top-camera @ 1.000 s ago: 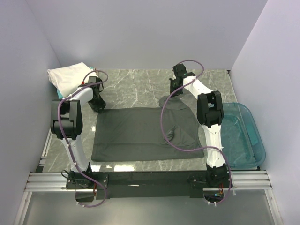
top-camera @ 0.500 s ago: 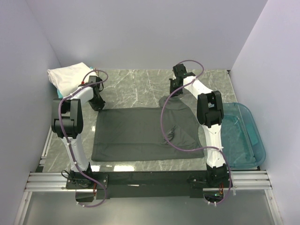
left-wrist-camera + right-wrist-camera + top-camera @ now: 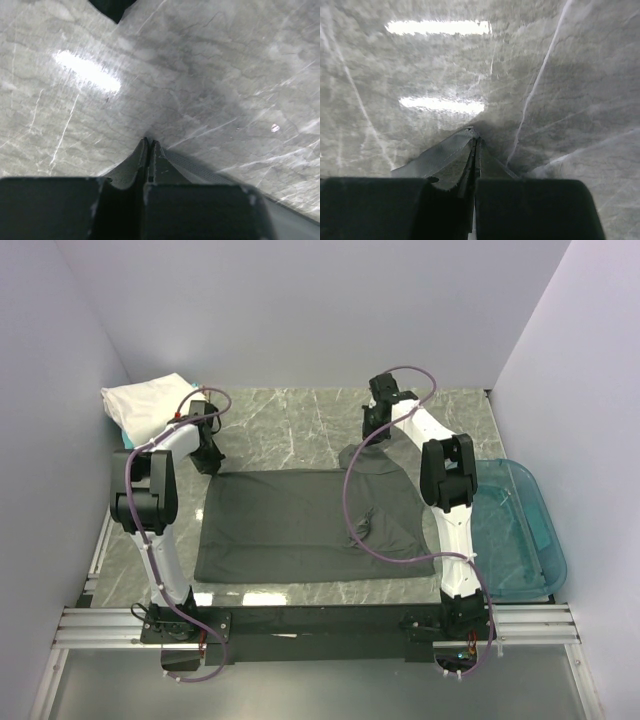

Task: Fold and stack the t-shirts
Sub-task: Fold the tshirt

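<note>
On the marble table (image 3: 290, 425), a charcoal t-shirt (image 3: 300, 525) is spread flat, pinched at both far corners.
Its far-left corner is clamped between the closed fingers of the left gripper (image 3: 149, 145); the far-right corner is clamped likewise by the right gripper (image 3: 475, 136).

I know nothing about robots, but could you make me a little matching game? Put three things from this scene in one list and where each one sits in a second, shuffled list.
Things:
1. dark grey t-shirt
2. white folded shirt
3. blue tub

Places:
a. far left corner, by the wall
b. right side, beside the right arm
c. spread flat in the middle, between the two arms

Pairs: 1-c, 2-a, 3-b
</note>
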Controlling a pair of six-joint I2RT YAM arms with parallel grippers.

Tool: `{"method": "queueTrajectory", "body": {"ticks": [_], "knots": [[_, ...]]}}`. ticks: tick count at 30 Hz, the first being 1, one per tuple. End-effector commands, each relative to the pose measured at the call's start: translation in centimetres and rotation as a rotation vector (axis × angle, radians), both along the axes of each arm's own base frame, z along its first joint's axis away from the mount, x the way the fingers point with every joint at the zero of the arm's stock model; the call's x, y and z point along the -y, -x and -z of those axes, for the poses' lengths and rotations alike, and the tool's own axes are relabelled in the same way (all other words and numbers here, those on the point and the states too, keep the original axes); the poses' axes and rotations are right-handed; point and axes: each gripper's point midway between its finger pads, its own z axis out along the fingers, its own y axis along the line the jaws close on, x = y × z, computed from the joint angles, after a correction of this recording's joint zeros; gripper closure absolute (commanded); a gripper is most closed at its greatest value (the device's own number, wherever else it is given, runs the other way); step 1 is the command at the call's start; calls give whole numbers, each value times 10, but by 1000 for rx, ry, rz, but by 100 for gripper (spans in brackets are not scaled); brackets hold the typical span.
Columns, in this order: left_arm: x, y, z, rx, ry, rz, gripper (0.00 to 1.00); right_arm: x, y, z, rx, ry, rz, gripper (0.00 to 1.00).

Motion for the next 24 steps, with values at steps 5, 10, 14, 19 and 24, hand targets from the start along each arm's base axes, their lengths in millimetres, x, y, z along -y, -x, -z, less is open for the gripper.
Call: {"method": "queueTrajectory", "body": {"ticks": [5, 10, 14, 19, 24], "knots": [[8, -23, -12, 48, 37, 51, 99, 11, -25, -57, 108, -43, 52, 100], [19, -37, -14, 73, 94, 88, 99, 19, -39, -63, 122, -67, 82, 100], [25, -53, -22, 104, 121, 104, 99, 22, -56, -79, 167, -89, 95, 100], [32, -71, -36, 150, 150, 124, 99, 26, -71, -95, 214, -124, 116, 100], [35, -82, -55, 206, 157, 151, 99, 31, -68, -107, 233, -133, 122, 100]]}}
